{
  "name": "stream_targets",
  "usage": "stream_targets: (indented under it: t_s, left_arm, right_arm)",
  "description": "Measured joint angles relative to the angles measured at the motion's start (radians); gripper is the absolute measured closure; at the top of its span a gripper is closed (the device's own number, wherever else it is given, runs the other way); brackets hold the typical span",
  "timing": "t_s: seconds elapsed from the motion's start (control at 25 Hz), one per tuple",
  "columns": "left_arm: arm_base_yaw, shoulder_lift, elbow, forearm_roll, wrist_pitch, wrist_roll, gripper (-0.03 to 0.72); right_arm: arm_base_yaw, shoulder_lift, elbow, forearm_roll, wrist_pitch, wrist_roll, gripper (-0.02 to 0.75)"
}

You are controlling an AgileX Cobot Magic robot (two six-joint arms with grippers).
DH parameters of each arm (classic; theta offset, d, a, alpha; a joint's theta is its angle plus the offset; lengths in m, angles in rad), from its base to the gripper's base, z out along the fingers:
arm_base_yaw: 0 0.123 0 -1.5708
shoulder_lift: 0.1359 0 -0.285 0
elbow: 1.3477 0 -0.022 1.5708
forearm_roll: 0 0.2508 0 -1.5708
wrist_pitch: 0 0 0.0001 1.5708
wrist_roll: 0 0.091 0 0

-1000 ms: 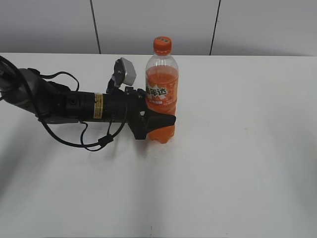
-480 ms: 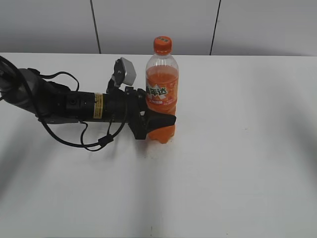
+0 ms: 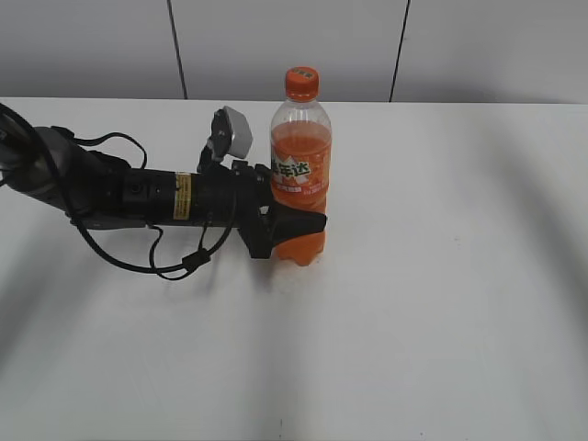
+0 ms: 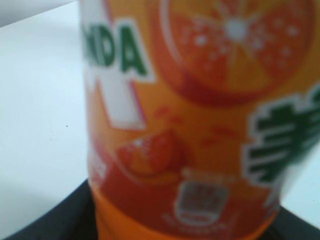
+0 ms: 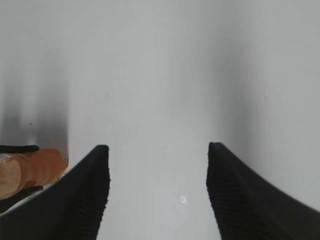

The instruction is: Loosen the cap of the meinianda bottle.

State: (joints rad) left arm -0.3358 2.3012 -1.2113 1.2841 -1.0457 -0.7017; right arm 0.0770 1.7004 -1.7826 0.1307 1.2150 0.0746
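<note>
The meinianda bottle point(image 3: 299, 175) stands upright on the white table, orange soda inside, with its orange cap point(image 3: 301, 83) on top. My left gripper point(image 3: 296, 224) is shut on the bottle's lower body, just under the label. The left wrist view is filled by the blurred orange label of the bottle point(image 4: 200, 125). My right gripper point(image 5: 157, 165) is open and empty above the bare table; it does not show in the exterior view. The bottle's ridged lower body point(image 5: 30, 170) shows at the left edge of the right wrist view.
The left arm point(image 3: 138, 195) lies low across the table's left side with its black cable looping in front. A grey panelled wall point(image 3: 294, 46) stands behind the table's far edge. White table surface point(image 3: 441, 303) stretches to the right and front of the bottle.
The bottle and the left gripper hold still. Soft shadows on the table have shifted a little.
</note>
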Motion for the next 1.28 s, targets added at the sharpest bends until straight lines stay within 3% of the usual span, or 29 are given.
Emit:
stream_targets:
  t_s: [0.32,0.56,1.04,1.28]
  left_arm:
    - [0.0,0.0,0.0,0.001,0.0,0.0,0.276]
    - [0.0,0.0,-0.002,0.017,0.0,0.0,0.276]
    - [0.0,-0.001,-0.002,0.027,-0.001,0.0,0.276]
    - [0.0,-0.001,-0.002,0.029,-0.001,0.0,0.276]
  right_arm:
    - [-0.001,0.05,-0.025,0.01,0.001,0.029,0.276]
    - [0.022,0.05,-0.027,0.121,0.001,0.093,0.276]
    - [0.252,0.079,-0.036,0.14,0.002,0.259,0.276]
    - [0.337,0.157,-0.125,0.142,0.002,0.306,0.276]
